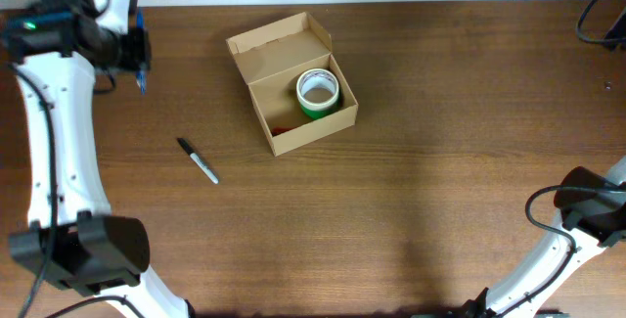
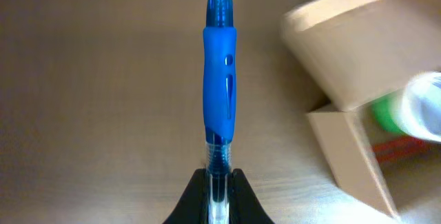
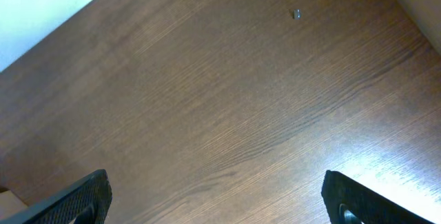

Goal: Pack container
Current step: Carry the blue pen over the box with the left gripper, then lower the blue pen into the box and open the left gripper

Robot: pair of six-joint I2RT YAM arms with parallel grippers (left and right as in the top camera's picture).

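Container [image 1: 311,130], where was it? (Ana)

It sat on the tabletop [image 1: 440,181], toward the far side and near the middle, with its flap lid thrown back and its mouth up. A green tape roll [image 1: 318,93] lay inside toward one end. Something red lay beside it, too small to name. (Ben)

And the jaws? (Ana)

The left jaws were clenched on a blue pen [image 2: 219,79], hanging above the tabletop well to the container's left. The right jaws stood spread wide over bare wood, well apart from everything. A black marker [image 1: 198,160] lay on the tabletop off the container's near-left corner, apart from it. (Ben)

How did you judge the container would handle? (Ana)

Light and thin-walled, I reckoned. It was plain cardboard that would skid under a nudge and dent if pinched hard, and the flap looked floppy at its hinge. I'd have taken a side wall near a corner, or pressed the flap at its free edge to fold it down. (Ben)
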